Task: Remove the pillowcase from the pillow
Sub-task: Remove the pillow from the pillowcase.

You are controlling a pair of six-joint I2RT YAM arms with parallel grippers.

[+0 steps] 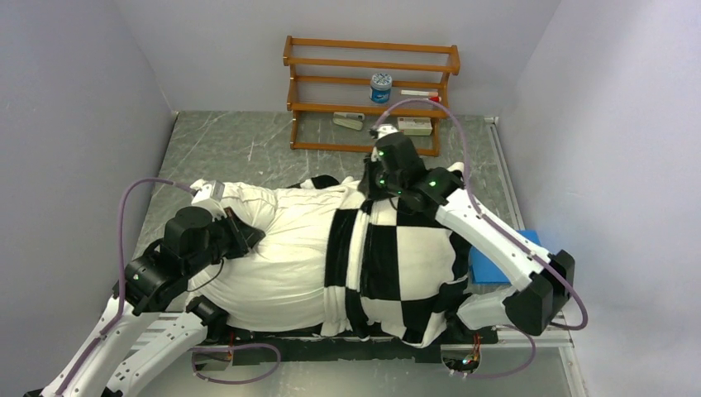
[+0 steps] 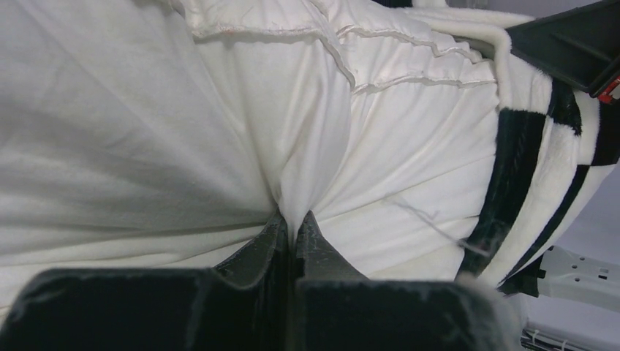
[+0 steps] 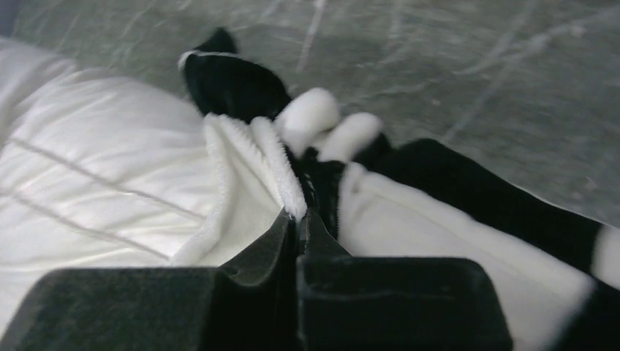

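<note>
The white pillow point(image 1: 281, 248) lies across the table; its left half is bare. The black-and-white checkered pillowcase point(image 1: 405, 256) covers its right half, with its striped open edge near the middle. My left gripper point(image 1: 246, 234) is shut on a pinch of the white pillow fabric point(image 2: 292, 146) at the pillow's left end; its own view shows its fingertips point(image 2: 295, 223) together. My right gripper point(image 1: 374, 184) is shut on the pillowcase's fluffy edge point(image 3: 292, 190) at the far side of the pillow, fingertips point(image 3: 298, 218) closed.
A wooden rack point(image 1: 370, 93) with a small tin point(image 1: 381, 87) and boxes stands at the back. A blue flat pad point(image 1: 496, 258) lies at the right, partly under the right arm. Grey walls close in on both sides.
</note>
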